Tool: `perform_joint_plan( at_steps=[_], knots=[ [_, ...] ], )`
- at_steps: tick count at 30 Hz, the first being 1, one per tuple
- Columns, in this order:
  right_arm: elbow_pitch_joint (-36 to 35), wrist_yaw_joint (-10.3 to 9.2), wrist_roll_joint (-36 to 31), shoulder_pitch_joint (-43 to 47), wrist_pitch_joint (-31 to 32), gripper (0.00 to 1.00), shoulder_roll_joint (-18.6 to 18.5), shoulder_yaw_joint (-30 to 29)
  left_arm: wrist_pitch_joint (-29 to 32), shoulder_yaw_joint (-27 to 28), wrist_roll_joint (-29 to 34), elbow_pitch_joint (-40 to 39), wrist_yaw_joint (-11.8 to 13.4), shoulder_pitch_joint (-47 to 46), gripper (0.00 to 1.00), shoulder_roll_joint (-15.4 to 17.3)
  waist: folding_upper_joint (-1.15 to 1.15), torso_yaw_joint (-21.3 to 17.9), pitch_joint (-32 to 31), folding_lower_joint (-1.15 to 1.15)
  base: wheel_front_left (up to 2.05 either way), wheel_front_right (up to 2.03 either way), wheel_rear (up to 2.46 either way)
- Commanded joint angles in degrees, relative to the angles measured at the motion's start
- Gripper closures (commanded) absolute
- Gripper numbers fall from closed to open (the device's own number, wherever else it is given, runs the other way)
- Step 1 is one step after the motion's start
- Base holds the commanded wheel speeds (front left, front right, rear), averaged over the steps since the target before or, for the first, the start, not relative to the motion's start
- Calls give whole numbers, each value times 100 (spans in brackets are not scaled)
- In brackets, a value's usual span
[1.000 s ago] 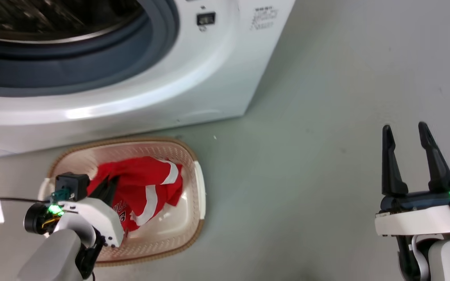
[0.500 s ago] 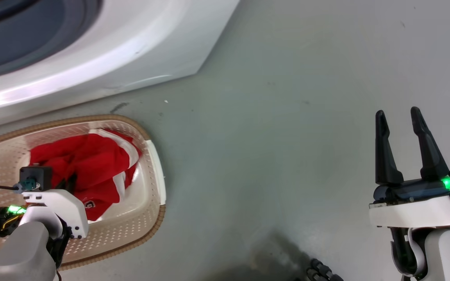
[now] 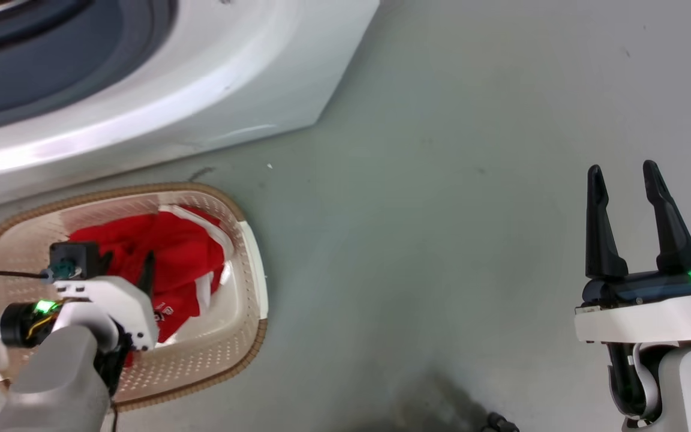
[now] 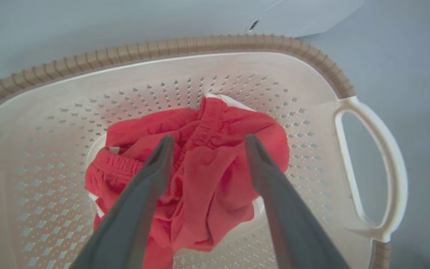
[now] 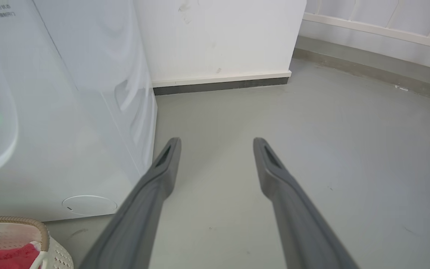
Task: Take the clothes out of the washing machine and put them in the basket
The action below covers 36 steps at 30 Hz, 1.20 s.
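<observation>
The clothes (image 3: 177, 252) lie bunched in the cream basket (image 3: 255, 336), which stands on the floor in front of the white washing machine (image 3: 231, 78). They are bright red with white bands. My left gripper (image 3: 126, 264) hangs over the basket. In the left wrist view this left gripper (image 4: 208, 141) is open, its fingers spread just above the red clothes (image 4: 207, 175) inside the basket (image 4: 162, 46). My right gripper (image 3: 621, 171) stands open over bare floor at the right, holding nothing. The right wrist view shows this right gripper (image 5: 217, 142) beside the washing machine (image 5: 69, 112) and the basket's corner (image 5: 13, 220).
Grey floor stretches right of the basket and machine. A white wall with a dark baseboard (image 5: 218, 86) stands behind the machine. The basket's white handle (image 4: 383, 168) faces the open floor. A small dark object (image 3: 495, 423) shows at the bottom edge.
The head camera has swung, so the washer's porthole has slid up and left partly out of the picture. My left gripper stays over the clothes in the basket. The right gripper holds its pose.
</observation>
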Motion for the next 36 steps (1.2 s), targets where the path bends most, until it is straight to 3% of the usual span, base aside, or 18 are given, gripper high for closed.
perform_joint_plan(
  at_steps=[1, 12, 25, 30, 36],
  knots=[
    [37, -6, -70, -45, -11, 0, 8, -44, -26, 78, 57, -155, 0, 71, 0, -72, 0, 166, -269, -1, 0, 0, 0],
    [289, -6, -414, 203, -11, 0, 8, -384, -26, 1144, 656, -2015, 25, 814, 0, -308, 0, 771, -1440, -1, 0, 0, 0],
    [495, -6, -744, 669, -11, 0, 8, -687, -26, 2952, 1923, -4888, -21, 2415, 0, -1117, 0, 1353, -2690, -1, 0, 0, 0],
    [519, -6, -632, 893, -11, 0, 9, -722, -27, 3342, 2393, -5775, -19, 3247, 0, -1555, 0, 1453, -2996, -1, 0, 0, 0],
    [558, -6, -721, 1312, -11, 0, 9, -641, -27, 3466, 2795, -6235, -30, 3893, 0, -1823, 0, 1656, -3321, -1, 0, 0, 0]
  ],
)
